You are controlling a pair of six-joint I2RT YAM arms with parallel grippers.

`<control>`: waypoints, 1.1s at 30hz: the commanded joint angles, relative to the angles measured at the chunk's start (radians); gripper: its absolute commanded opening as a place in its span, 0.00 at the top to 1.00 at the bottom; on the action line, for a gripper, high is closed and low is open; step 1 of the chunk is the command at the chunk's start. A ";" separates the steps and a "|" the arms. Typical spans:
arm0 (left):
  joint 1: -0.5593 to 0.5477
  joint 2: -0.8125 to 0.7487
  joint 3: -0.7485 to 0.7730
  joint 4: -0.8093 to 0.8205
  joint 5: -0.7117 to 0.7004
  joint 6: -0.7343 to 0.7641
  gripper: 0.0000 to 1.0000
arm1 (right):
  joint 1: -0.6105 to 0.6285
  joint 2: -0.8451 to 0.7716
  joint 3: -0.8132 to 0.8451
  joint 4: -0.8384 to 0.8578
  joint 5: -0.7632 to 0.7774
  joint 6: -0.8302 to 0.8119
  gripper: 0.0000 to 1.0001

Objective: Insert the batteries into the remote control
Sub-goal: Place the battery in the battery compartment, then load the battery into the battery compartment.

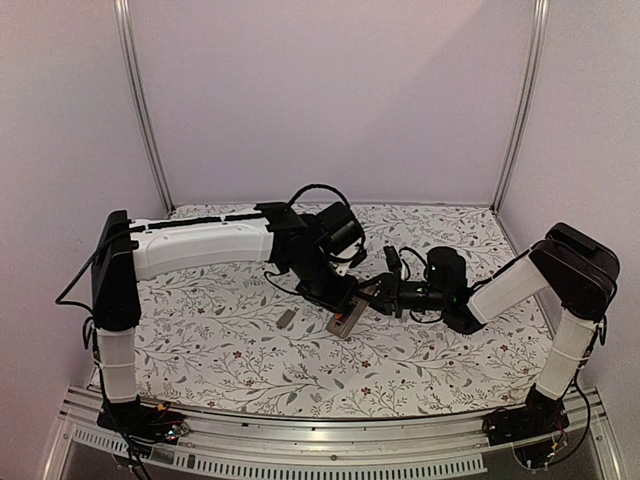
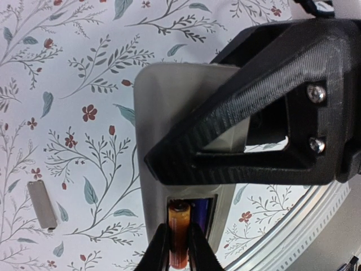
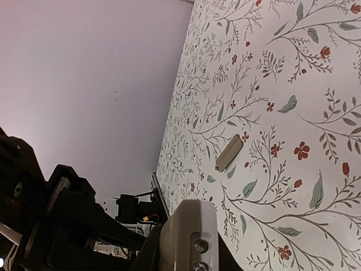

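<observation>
The left pincer (image 2: 179,230) is nearly closed, its two thin black fingers (image 2: 159,251) pinching the orange-red battery (image 2: 179,244) by its sides. The battery points lengthwise into the open compartment at the end of the remote control (image 2: 163,107), which is held grey-beige back upward above the flowered surface (image 1: 220,335) near its middle. A dark bluish shape (image 2: 199,217) lies beside the battery inside the compartment, too hidden to identify. The right pincer (image 1: 368,299) comes in from the other side and is closed on the remote control, one ribbed black finger (image 2: 248,130) crossing its back. The flat grey cover (image 2: 42,204) lies apart on the surface, to the left arm's side.
</observation>
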 commanded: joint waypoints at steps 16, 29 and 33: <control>-0.002 -0.032 0.009 -0.019 -0.045 0.036 0.68 | -0.017 -0.009 -0.008 0.133 -0.031 0.033 0.96; 0.057 -0.297 -0.214 0.278 0.042 0.073 0.31 | -0.036 -0.025 -0.014 0.183 -0.107 0.034 0.97; 0.061 -0.491 -0.468 0.542 0.020 0.133 0.24 | -0.041 -0.029 -0.001 0.233 -0.151 0.053 0.97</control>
